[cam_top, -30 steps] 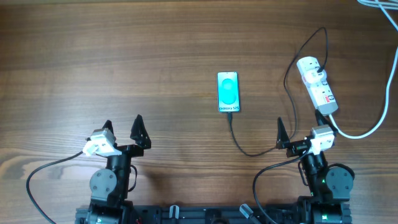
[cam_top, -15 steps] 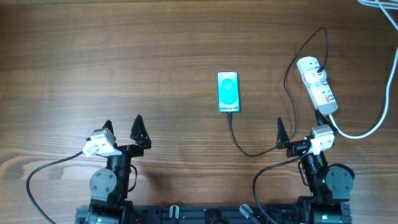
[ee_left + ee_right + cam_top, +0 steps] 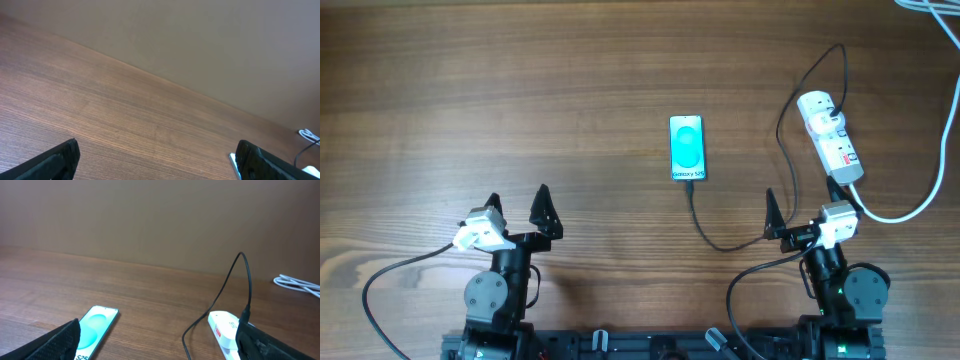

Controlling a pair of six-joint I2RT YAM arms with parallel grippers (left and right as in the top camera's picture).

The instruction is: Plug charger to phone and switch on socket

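Observation:
The phone (image 3: 687, 147) lies flat mid-table with its cyan screen up, and it also shows in the right wrist view as the phone (image 3: 95, 329). The black charger (image 3: 693, 205) runs from the phone's near end, curves right and loops up to the white socket (image 3: 830, 135). I cannot tell whether its tip is seated in the phone. My left gripper (image 3: 516, 200) is open over bare wood, well left of the phone. My right gripper (image 3: 807, 205) is open between the phone and the socket (image 3: 225, 327), holding nothing. The charger (image 3: 227, 282) arcs up beside the strip.
A thick white cord (image 3: 920, 205) leaves the socket's near end and sweeps toward the right edge. More white cord (image 3: 297, 285) lies at the far right. The far table edge meets a plain wall. Wood table (image 3: 125, 115) spreads ahead of the left gripper (image 3: 160, 165).

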